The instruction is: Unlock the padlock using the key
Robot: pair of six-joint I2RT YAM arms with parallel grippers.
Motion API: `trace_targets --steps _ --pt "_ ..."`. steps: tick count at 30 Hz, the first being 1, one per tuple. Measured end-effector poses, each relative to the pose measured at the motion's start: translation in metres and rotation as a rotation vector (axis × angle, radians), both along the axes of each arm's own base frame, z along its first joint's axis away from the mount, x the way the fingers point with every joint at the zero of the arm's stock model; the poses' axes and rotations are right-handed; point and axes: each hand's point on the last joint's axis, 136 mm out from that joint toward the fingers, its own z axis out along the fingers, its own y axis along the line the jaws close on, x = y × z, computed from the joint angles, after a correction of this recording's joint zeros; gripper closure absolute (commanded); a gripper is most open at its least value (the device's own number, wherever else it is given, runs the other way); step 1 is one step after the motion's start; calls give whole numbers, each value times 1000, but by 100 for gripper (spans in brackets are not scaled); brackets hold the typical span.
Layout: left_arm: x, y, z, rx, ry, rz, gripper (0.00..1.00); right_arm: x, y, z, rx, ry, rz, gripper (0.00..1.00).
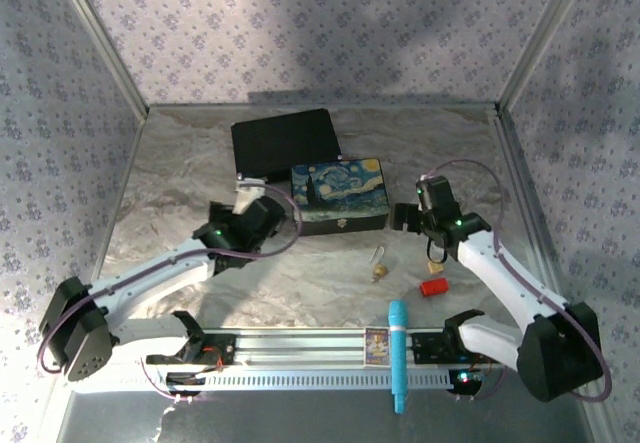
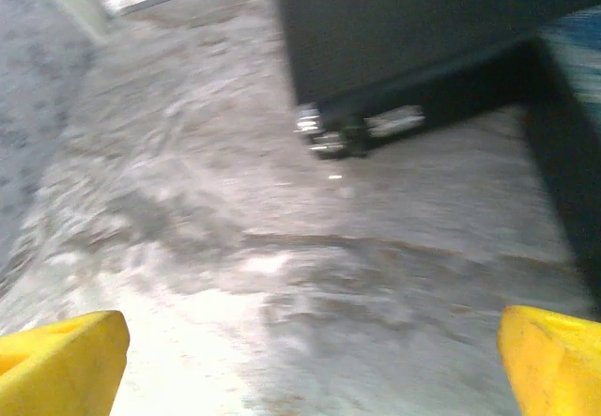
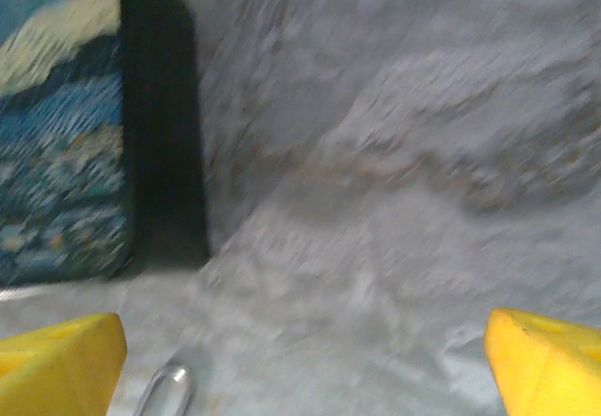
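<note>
Fingers (image 2: 66,364) of my left gripper (image 2: 310,369) and right gripper (image 3: 305,369) are spread wide, holding nothing. I read the padlock (image 1: 379,271) at lower centre of the top view, with a small tan block near it to the right, above the red block (image 1: 433,287).

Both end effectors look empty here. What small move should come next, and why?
Probably move the right end effector back to its rest place, away from the box. It is wide open and holds nothing, and a small tan block lies loose on the table close by, right of the padlock and beside the red block. The left end effector, also open, faces the black case.
</note>
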Motion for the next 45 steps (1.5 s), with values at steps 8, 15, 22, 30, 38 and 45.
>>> trace_targets --steps 8,15,22,30,38,45 --pt "7 96 -36 38 -103 138 0 20 -79 -16 -132 -170 -174 1" --pt "17 154 -84 -22 -58 254 0 37 -109 -44 -182 -211 -228 2" --pt "53 155 -95 -131 -85 198 0 53 -121 -36 -170 -326 -238 2" --pt "87 152 -112 -236 -133 107 0 75 -113 -44 -124 -392 -175 1" --pt "100 138 -99 -242 -170 44 0 84 -90 -59 -112 -362 -59 1" --pt "101 133 -98 -233 -168 28 0 86 -89 -57 -118 -371 -52 1"
